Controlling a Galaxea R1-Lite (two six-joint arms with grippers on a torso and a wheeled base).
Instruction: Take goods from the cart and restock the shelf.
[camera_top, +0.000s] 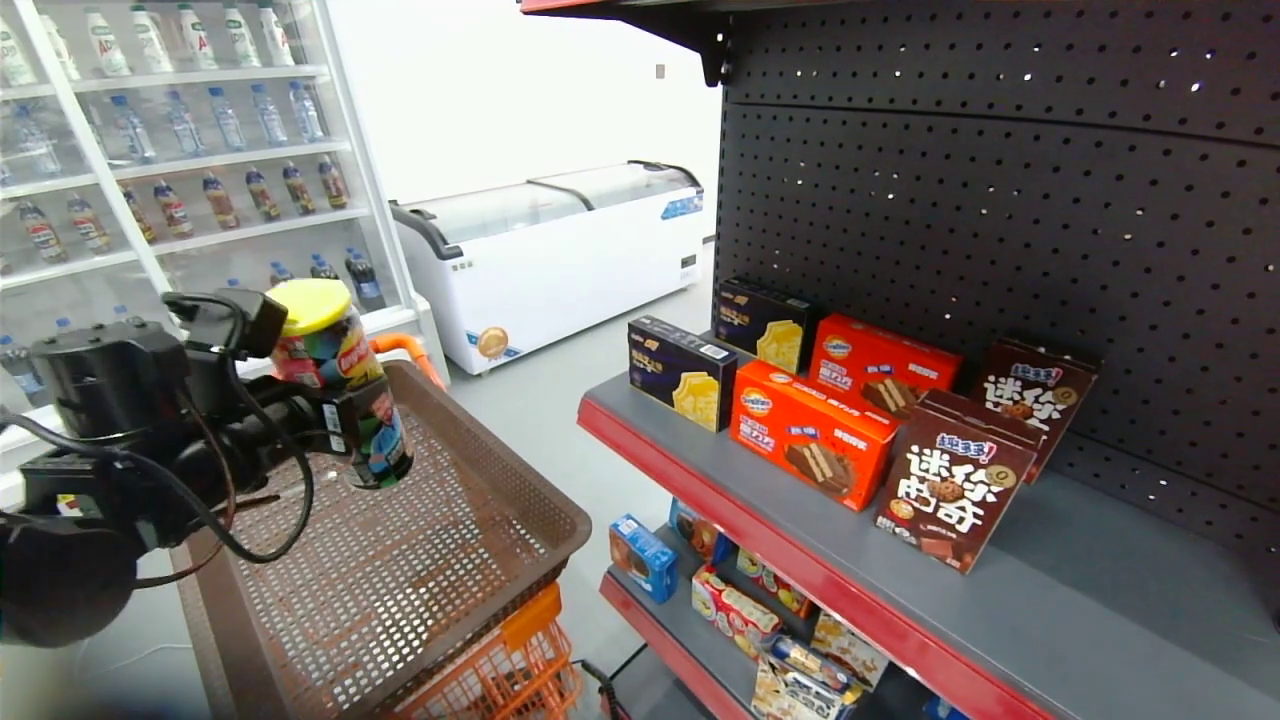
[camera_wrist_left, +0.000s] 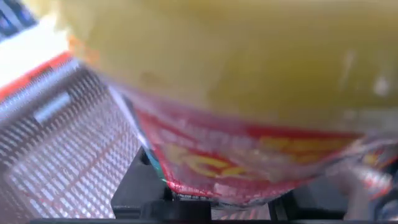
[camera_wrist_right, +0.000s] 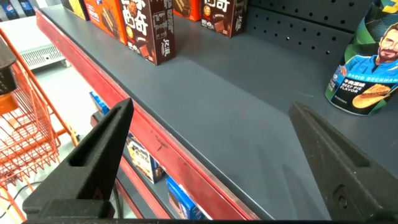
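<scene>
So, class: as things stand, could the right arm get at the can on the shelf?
Likely yes: the right gripper hangs open over the shelf, nothing standing between it and the can.

bright, even light with soft, faint shadows.

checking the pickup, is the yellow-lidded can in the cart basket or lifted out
Lifted out: the left gripper holds the can clear above the brown basket.

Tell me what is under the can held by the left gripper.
Under the can, held by the left gripper, is the brown mesh cart basket; an orange basket sits lower. The left arm covers the basket's left part.
</scene>
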